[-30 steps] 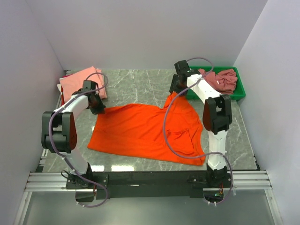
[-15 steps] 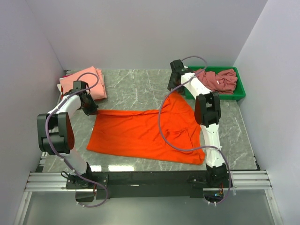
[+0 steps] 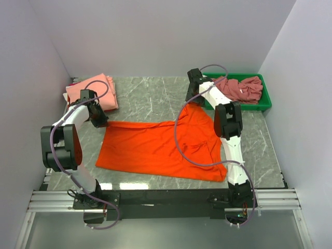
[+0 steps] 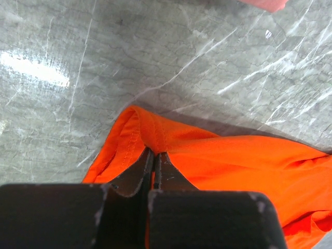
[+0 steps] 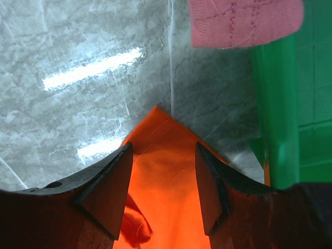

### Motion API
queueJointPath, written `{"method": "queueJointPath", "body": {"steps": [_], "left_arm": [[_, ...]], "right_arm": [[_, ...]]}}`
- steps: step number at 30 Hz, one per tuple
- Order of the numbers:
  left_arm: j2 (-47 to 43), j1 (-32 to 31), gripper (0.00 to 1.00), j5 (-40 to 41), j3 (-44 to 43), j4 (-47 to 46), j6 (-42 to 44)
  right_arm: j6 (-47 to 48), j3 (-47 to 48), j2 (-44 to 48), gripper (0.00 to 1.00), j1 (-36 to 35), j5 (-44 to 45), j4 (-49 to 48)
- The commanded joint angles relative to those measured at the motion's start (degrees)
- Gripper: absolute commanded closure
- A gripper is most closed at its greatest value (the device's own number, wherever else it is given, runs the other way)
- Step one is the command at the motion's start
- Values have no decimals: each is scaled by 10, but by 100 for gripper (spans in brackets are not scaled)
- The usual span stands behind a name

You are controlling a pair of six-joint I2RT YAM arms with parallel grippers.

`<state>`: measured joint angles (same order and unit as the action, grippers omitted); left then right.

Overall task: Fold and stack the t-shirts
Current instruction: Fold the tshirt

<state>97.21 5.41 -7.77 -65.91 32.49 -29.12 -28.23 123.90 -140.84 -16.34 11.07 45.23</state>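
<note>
A bright orange t-shirt [image 3: 155, 148] lies spread on the marble table. My left gripper [image 3: 101, 121] is shut on the shirt's far left corner [image 4: 150, 132], low over the table. My right gripper [image 3: 193, 99] is open, its jaws either side of the shirt's far right corner [image 5: 161, 155], which lies loose on the table. A folded salmon-pink t-shirt [image 3: 91, 89] sits at the far left. Dusty rose t-shirts [image 3: 243, 87] are heaped in the green bin, and one edge [image 5: 244, 21] hangs over the bin wall.
The green plastic bin [image 3: 264, 104] stands at the far right; its wall [image 5: 272, 104] is just right of my right gripper. White walls close in the table on three sides. Bare marble [image 3: 150, 93] lies beyond the orange shirt.
The left gripper pulled the orange shirt's far left corner outward, stretching the far edge. The right gripper has since come down, still open, at the far right corner; the last half second shows little movement.
</note>
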Motion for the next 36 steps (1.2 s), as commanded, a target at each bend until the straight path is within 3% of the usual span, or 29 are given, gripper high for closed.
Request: {"method": "queueJointPath", "body": {"steps": [1,24,36], "left_arm": [[-27,3,100,-10,-12,4,13],[-15,2,99,-9,-9,11,13],[2,2,100,-14,-26,13,9]], "right_arm": [[4,24,-14,42,3,5,-8],[48,67,-44,41,15,-6,-17],[49,29,-34,77,14,-39,-19]]}}
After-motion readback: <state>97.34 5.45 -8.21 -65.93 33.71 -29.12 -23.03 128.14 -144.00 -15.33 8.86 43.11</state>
